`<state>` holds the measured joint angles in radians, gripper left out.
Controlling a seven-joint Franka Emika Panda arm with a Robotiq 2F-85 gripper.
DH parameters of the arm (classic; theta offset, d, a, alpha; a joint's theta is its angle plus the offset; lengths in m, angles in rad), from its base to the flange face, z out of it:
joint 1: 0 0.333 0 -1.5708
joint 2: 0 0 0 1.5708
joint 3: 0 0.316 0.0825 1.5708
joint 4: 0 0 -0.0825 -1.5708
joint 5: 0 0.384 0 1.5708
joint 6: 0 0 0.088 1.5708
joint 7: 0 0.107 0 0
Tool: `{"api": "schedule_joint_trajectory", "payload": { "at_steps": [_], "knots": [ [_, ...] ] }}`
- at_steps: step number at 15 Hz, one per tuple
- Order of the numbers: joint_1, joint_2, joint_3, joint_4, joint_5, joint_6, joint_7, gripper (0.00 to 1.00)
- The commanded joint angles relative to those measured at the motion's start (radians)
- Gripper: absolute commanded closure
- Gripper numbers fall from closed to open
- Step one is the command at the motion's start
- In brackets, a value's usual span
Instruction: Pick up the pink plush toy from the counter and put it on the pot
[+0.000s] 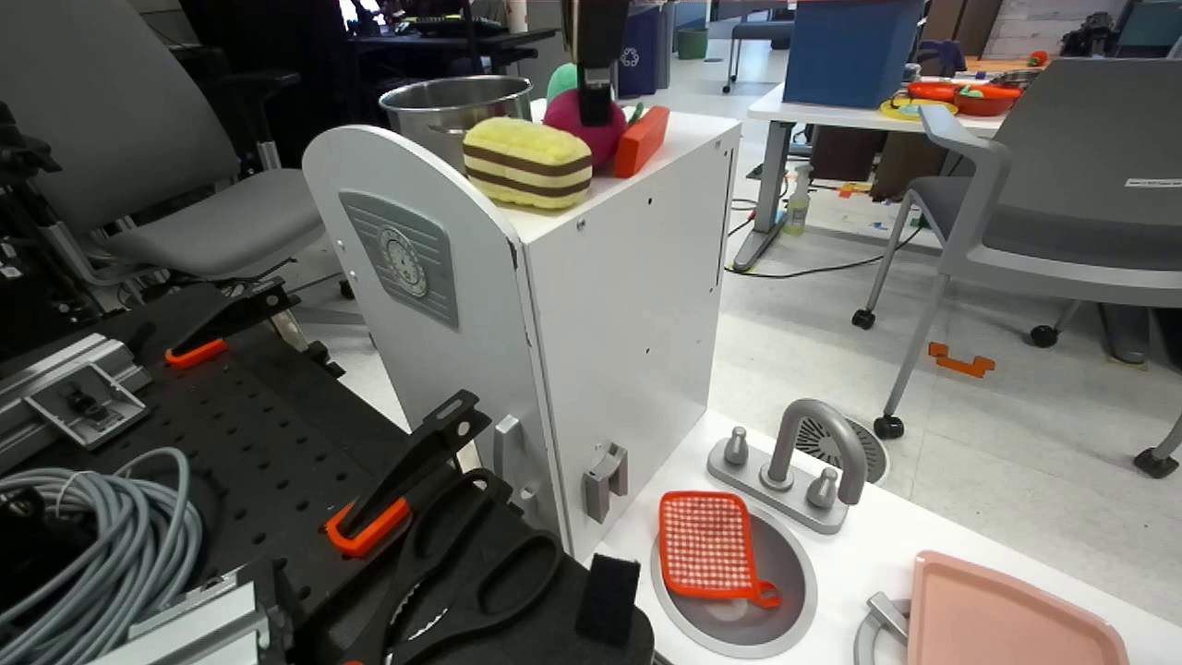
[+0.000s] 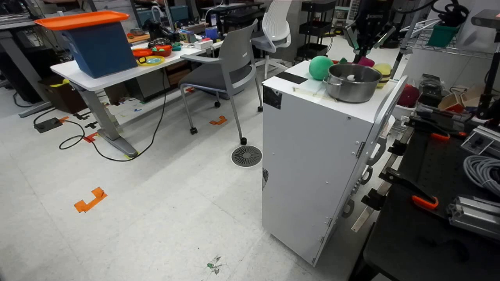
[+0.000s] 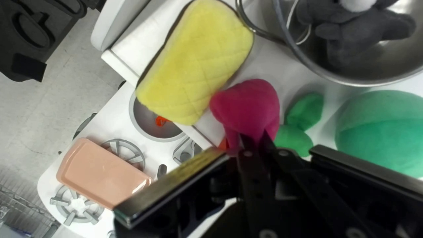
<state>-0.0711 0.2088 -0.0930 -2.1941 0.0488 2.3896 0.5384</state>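
White counter (image 1: 698,128) — pink plush toy (image 3: 248,104) pinched in clenched pincer (image 3: 254,141) — pot (image 2: 351,90) near, apart.

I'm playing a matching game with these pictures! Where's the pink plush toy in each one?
In an exterior view: the pink plush toy, top middle, right of the pot.
In an exterior view: the pink plush toy, upper right, peeking out behind the pot.
Wrist view: the pink plush toy, just right of the middle, below and left of the pot.
Shared landmark: the pot, seen in all three.
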Motion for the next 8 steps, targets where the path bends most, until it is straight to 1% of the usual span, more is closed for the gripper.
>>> {"api": "schedule_joint_trajectory", "payload": {
  "at_steps": [1, 4, 8],
  "knots": [
    [0.007, -0.003, -0.004, 0.014, 0.039, -0.027, -0.037, 0.99],
    [0.012, -0.013, -0.009, 0.009, 0.016, -0.026, -0.026, 0.99],
    [0.011, -0.037, -0.007, -0.001, 0.019, -0.023, -0.038, 0.99]
  ]
}}
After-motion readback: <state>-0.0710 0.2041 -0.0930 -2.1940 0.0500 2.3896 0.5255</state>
